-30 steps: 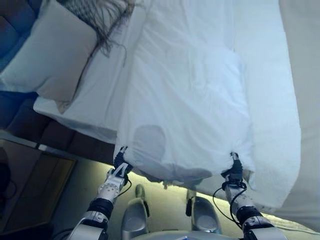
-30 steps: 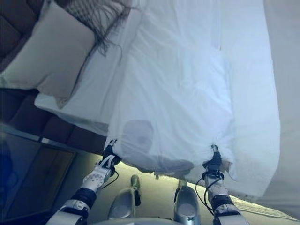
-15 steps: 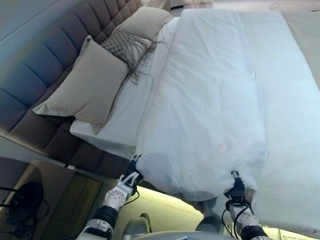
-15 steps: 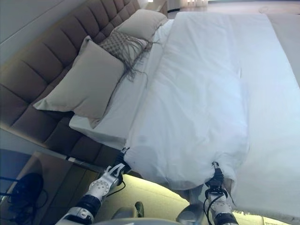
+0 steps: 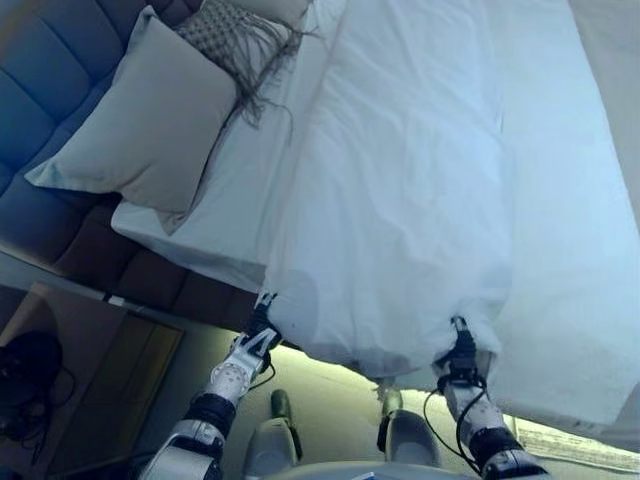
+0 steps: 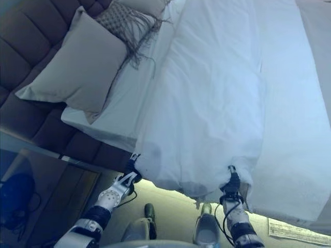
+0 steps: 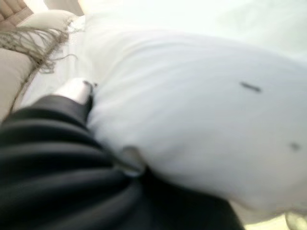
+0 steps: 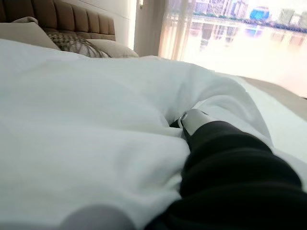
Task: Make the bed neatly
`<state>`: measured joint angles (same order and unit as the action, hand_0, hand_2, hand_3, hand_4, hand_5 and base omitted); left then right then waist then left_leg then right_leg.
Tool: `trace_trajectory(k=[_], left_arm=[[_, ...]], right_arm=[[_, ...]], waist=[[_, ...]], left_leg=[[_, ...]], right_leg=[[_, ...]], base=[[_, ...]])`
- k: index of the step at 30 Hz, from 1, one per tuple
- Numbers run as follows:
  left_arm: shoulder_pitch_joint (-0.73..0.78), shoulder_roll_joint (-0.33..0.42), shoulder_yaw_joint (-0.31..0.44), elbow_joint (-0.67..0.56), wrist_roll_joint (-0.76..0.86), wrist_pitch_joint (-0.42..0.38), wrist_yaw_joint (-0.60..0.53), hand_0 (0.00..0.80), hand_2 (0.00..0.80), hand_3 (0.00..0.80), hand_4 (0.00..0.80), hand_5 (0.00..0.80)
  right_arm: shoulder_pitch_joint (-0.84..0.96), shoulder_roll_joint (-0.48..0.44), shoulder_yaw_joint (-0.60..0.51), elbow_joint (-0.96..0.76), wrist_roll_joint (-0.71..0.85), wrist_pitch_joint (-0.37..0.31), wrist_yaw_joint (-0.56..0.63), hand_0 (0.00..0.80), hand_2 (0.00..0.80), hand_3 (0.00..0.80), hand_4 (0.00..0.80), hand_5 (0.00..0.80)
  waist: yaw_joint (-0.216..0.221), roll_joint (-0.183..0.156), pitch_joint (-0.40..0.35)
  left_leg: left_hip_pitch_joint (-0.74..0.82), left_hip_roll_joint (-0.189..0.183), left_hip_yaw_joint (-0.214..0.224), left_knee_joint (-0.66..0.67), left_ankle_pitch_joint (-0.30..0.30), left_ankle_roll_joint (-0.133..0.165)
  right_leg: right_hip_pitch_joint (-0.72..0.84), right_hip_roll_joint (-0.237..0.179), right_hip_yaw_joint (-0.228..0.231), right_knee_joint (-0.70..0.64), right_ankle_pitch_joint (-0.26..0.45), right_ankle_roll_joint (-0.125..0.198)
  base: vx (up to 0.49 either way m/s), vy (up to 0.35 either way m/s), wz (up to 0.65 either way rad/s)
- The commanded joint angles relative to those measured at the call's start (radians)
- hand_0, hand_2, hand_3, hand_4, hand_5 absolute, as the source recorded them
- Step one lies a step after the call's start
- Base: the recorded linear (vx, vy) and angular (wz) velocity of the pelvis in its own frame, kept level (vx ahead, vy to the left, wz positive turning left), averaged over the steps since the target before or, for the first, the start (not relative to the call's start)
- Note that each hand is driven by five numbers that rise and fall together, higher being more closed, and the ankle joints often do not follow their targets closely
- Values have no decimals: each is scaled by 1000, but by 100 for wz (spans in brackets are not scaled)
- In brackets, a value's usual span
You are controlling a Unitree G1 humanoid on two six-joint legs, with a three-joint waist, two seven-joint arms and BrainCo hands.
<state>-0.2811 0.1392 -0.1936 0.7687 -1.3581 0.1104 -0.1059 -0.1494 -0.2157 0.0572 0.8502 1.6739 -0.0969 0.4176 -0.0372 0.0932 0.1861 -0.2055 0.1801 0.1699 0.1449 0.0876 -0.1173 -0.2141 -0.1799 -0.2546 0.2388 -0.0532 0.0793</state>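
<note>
The white duvet is gripped at its near edge by the left hand and right hand, both clenched in cloth (pillows set), but needs spreading flat over the bed.

Duvet on bed, pillows left

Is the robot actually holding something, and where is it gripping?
Yes: the white duvet, by its near edge; the left hand and right hand each grip there.

A white duvet lies rumpled lengthwise on the bed, its near edge overhanging the side.
</note>
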Motion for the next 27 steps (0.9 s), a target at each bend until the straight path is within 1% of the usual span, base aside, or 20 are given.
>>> trace_trajectory(k=[1,2,4,6,8,10,11,12,13,14,15,16,17,19,20,22,23,24,26,27], left_arm=[[19,24,36,-71,-54,-41,-61,800,800,800,800,800],[43,23,39,-78,-53,-37,-67,800,800,800,800,800],[78,16,54,-87,-41,-25,-78,800,800,800,800,800],[95,7,63,-84,-39,-17,-94,800,800,800,800,800],[101,-7,65,-88,-46,-8,-95,800,800,800,800,800],[108,-14,63,-98,-49,9,-91,800,800,800,800,800],[109,-15,60,-117,-45,32,-75,800,800,800,800,800],[107,-16,50,-132,-37,54,-55,800,800,800,800,800],[104,-14,39,-141,-28,71,-35,800,800,800,800,800],[104,-9,27,-145,-20,85,-9,800,800,800,800,800],[102,0,21,-146,-4,99,-7,800,800,800,800,800],[104,11,22,-153,14,105,-20,800,800,800,800,800],[115,26,26,-166,35,105,-25,800,800,800,800,800],[147,67,40,-195,50,105,-4,800,800,800,800,800],[145,77,44,-188,66,99,-9,800,800,800,800,800],[111,84,13,-154,84,75,-24,800,800,800,800,800],[106,83,10,-151,81,73,-23,800,800,800,800,800],[83,82,6,-141,73,49,-30,800,800,800,800,800],[26,81,-10,-92,69,0,-44,800,800,800,800,800],[1,79,-22,-76,51,-25,-49,800,800,800,800,800]], right_arm=[[-32,-2,7,-102,-20,8,4,800,800,800,800,800],[-16,-3,-4,-105,-37,17,3,800,800,800,800,800],[-1,-10,-20,-96,-56,33,8,800,800,800,800,800],[-5,-22,-37,-77,-74,46,14,800,800,800,800,800],[-22,-37,-60,-51,-113,57,20,800,800,800,800,800],[-33,-47,-72,-44,-132,60,7,800,800,800,800,800],[-28,-53,-82,-48,-141,60,-7,800,800,800,800,800],[-13,-55,-97,-47,-153,56,-9,800,800,800,800,800],[3,-55,-110,-47,-161,51,-6,800,800,800,800,800],[26,-52,-121,-51,-156,51,2,800,800,800,800,800],[50,-47,-134,-58,-145,55,0,800,800,800,800,800],[64,-39,-143,-61,-145,62,-14,800,800,800,800,800],[75,-28,-147,-64,-135,75,-27,800,800,800,800,800],[127,3,-120,-108,-117,85,-32,800,800,800,800,800],[150,17,-111,-115,-131,78,-38,800,800,800,800,800],[149,21,-101,-70,-82,71,-34,800,800,800,800,800],[145,20,-102,-61,-81,71,-32,800,800,800,800,800],[112,17,-88,-13,-86,65,-17,800,800,800,800,800],[60,9,-60,27,-74,60,12,800,800,800,800,800],[33,2,-47,39,-104,53,16,800,800,800,800,800]], waist=[[21,-26,41],[25,-19,38],[28,-4,27],[20,16,17],[6,43,8],[2,51,5],[-4,52,3],[-9,47,-1],[-8,38,-5],[-3,27,-13],[2,15,-18],[8,3,-19],[13,-7,-19],[11,-24,-16],[11,-34,-18],[20,-51,-18],[19,-50,-17],[32,-49,12],[28,-44,57],[25,-43,78]], left_leg=[[-27,46,-82,38,105,-58],[-11,80,-116,6,140,-70],[32,127,-158,-47,167,-81],[69,153,-165,-78,169,-90],[95,159,-159,-90,146,-105],[108,133,-156,-75,91,-106],[113,114,-131,-49,43,-102],[117,90,-90,-15,3,-90],[115,65,-81,19,-30,-81],[104,37,-96,60,-58,-76],[95,15,-102,91,-81,-69],[100,-4,-99,100,-101,-50],[118,-18,-91,88,-111,-25],[130,-27,-70,66,-97,3],[121,-30,-66,63,-88,9],[79,-42,-92,78,-82,5],[73,-42,-98,81,-81,4],[53,-29,-101,76,-70,-3],[6,-9,-120,73,-55,-13],[-21,-6,-132,78,-48,-14]], right_leg=[[72,32,40,-94,104,27],[79,29,53,-91,96,30],[86,9,75,-84,83,41],[78,-17,98,-73,76,55],[67,-66,131,-56,75,85],[70,-122,167,-44,79,122],[77,-166,177,-37,86,145],[90,-209,172,-34,95,166],[102,-244,174,-43,114,178],[121,-273,180,-65,147,183],[135,-293,175,-84,180,183],[131,-308,157,-76,200,183],[112,-307,138,-31,202,180],[73,-237,137,76,149,169],[68,-206,126,83,115,159],[78,-177,122,17,112,144],[80,-172,120,9,114,143],[48,-171,101,18,138,143],[-2,-147,118,2,147,146],[-25,-136,125,0,148,144]], base=[[132,280,-22],[163,335,-30],[190,430,-42],[146,522,-50],[139,622,-35],[185,602,-7],[214,562,5],[209,466,1],[192,309,0],[197,215,4],[191,167,11],[184,200,12],[140,205,0],[66,133,-18],[21,4,-15],[-1,-86,-4],[-104,-104,3],[-234,-66,16],[-345,-12,18],[-293,98,-1]])
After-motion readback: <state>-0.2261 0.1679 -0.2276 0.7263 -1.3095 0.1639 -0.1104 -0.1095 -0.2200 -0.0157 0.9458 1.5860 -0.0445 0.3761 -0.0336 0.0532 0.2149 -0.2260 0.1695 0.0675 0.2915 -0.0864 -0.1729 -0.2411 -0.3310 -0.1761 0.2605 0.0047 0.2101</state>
